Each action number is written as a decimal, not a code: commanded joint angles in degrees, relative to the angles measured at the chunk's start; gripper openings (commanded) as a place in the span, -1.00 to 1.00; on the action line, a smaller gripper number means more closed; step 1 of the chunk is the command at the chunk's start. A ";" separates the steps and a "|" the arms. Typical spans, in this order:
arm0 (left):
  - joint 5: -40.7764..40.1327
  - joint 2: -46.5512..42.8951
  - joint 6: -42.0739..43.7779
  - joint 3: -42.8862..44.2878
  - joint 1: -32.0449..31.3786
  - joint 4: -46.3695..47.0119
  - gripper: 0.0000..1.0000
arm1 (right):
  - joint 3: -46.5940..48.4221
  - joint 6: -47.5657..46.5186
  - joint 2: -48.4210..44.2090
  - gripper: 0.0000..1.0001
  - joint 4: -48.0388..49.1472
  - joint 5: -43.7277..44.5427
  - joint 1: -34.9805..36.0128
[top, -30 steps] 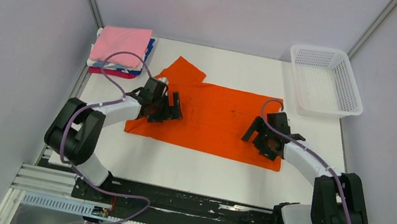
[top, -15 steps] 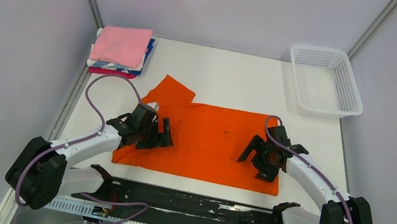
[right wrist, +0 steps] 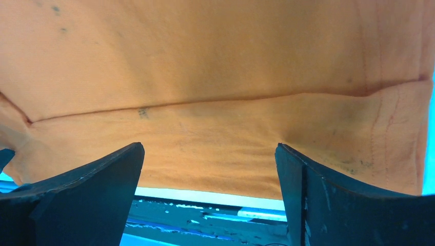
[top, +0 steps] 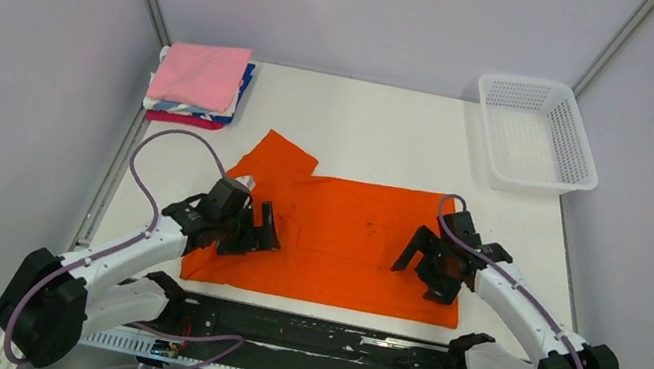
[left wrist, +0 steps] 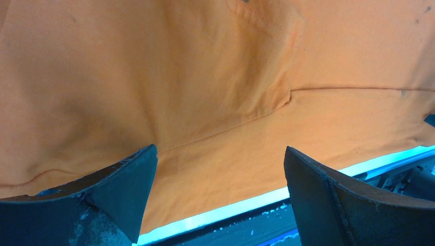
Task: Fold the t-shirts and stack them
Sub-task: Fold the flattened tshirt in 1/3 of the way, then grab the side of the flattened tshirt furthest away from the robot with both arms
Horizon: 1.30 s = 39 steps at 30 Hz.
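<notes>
The orange t-shirt (top: 344, 238) lies spread flat near the front edge of the table, one sleeve (top: 286, 152) sticking out at its far left. My left gripper (top: 249, 229) is over the shirt's left part, jaws wide apart with nothing between them. My right gripper (top: 428, 263) is over its right part, also wide open. In the left wrist view the open gripper (left wrist: 220, 154) frames the orange cloth (left wrist: 205, 77) and its near hem. The right wrist view shows the same, gripper (right wrist: 209, 148) above cloth (right wrist: 215, 66). A stack of folded shirts (top: 201, 81), pink on top, sits at the far left.
A white mesh basket (top: 537, 132) stands at the far right corner. The black rail (top: 317, 335) of the arm bases runs along the table's front edge, just below the shirt's near hem. Grey walls close in both sides.
Both arms have drawn back toward the front edge, and the orange shirt has slid with them, from mid-table to near the front edge. Both grippers stay open.
</notes>
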 commanded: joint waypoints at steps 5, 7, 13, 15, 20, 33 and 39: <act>-7.43 -0.72 2.90 13.10 -0.18 -3.58 1.00 | 7.54 -6.09 -6.15 1.00 6.48 4.68 0.24; -13.01 1.89 4.21 17.66 -0.05 -5.26 1.00 | 9.11 -6.67 -6.29 1.00 8.05 7.40 0.27; -23.16 19.23 9.08 34.96 3.49 -8.48 1.00 | 13.99 -9.36 -1.31 1.00 9.67 13.41 0.20; -23.29 26.36 11.27 42.87 5.57 -8.52 1.00 | 14.60 -10.66 -0.04 1.00 10.56 13.66 0.11; -24.52 43.31 14.35 59.83 10.58 -14.68 1.00 | 16.50 -14.11 3.68 1.00 11.02 14.12 -0.61; -19.34 76.55 18.17 92.03 14.79 -21.70 0.79 | 17.96 -16.72 10.06 1.00 10.79 14.84 -3.73; -18.47 77.73 16.76 90.79 14.83 -22.03 0.57 | 17.35 -16.87 10.19 1.00 10.78 14.10 -4.63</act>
